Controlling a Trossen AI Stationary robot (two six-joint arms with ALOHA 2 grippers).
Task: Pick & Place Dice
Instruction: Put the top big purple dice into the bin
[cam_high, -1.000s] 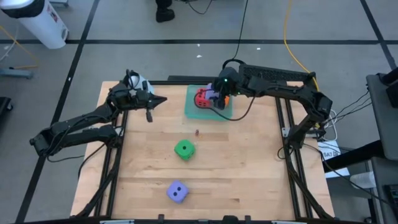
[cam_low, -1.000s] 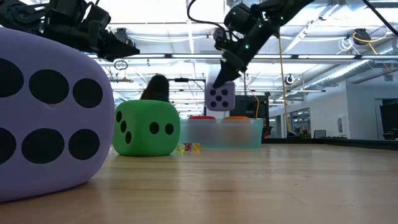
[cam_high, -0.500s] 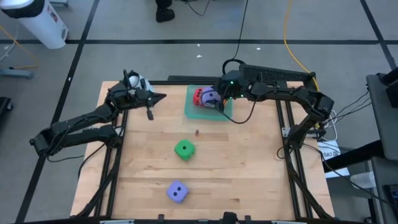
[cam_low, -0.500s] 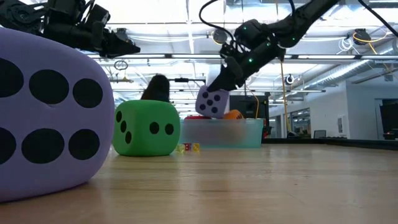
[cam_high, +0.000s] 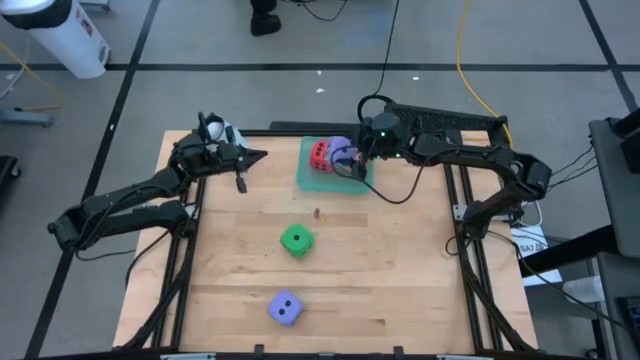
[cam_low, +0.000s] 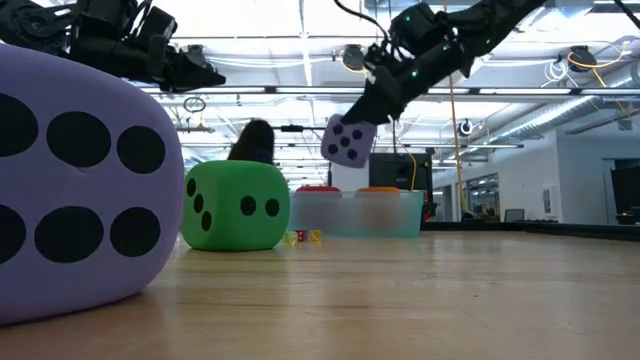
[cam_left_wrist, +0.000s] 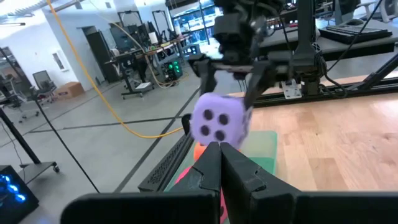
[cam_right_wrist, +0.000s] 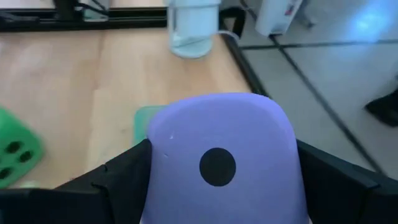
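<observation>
The right pincer (cam_high: 345, 158) pinched a purple die (cam_high: 340, 155) above the green tray (cam_high: 311, 177) at the worktop's far edge; the left pincer (cam_high: 258, 157) hung pressed together nearby. No readable writing.

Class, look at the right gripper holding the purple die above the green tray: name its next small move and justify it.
Probably lower, then open. The right gripper holds the purple die in the air above the green tray, where a red die already lies, so releasing lower should keep it from bouncing out.
</observation>
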